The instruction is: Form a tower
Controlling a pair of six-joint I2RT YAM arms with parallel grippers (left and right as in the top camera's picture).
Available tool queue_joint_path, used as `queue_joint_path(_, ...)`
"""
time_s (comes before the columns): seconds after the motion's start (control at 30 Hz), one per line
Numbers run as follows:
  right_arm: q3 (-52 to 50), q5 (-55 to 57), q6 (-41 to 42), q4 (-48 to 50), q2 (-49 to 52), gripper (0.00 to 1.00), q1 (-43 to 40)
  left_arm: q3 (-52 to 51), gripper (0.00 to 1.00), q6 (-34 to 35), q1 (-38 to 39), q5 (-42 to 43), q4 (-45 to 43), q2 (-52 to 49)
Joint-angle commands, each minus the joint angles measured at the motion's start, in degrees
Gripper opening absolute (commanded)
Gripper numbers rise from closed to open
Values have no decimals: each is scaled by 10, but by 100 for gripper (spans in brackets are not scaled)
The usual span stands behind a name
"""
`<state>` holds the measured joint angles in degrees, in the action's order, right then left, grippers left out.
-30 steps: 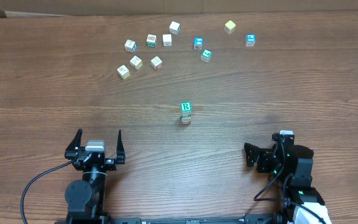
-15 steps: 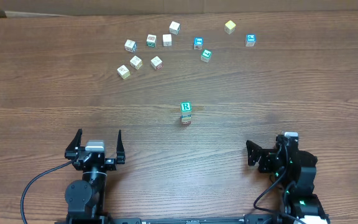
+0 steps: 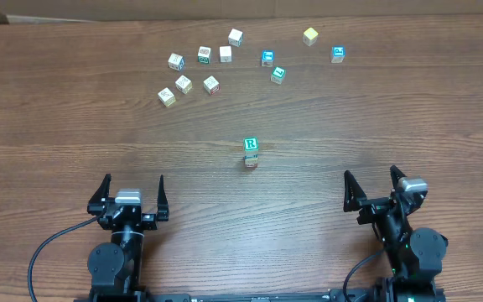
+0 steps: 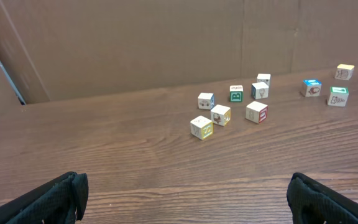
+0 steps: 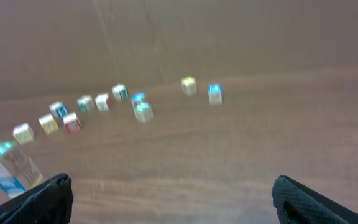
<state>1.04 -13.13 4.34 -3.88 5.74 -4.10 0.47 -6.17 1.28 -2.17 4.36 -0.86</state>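
Evidently the tower [image 3: 251, 153] is judged complete. Left gripper [image 3: 133, 180] and right gripper [image 3: 371, 176] are held wide apart, empty, well clear, lest it be knocked.

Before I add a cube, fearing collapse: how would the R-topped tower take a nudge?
The tower would probably tip: one cube wide, several high. Its top R cube looks rigid and flat-sided, so likely to tumble, not roll.

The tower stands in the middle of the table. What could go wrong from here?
1. The tower is narrow and stands alone; the wide-open right fingers, reaching past it, could knock it over.
2. The loose cubes lie close together at the far side, so a grasp may push a neighbour.
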Motion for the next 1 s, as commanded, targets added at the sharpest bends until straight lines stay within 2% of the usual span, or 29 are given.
queue_joint_path(0.0, -6, 2, 3, 3, -38, 100, -1, -2, 100, -7, 3, 1, -1, 7)
queue_joint_path(0.97, -6, 2, 3, 3, -56, 100, -1, -2, 99, -7, 3, 1, -1, 7)
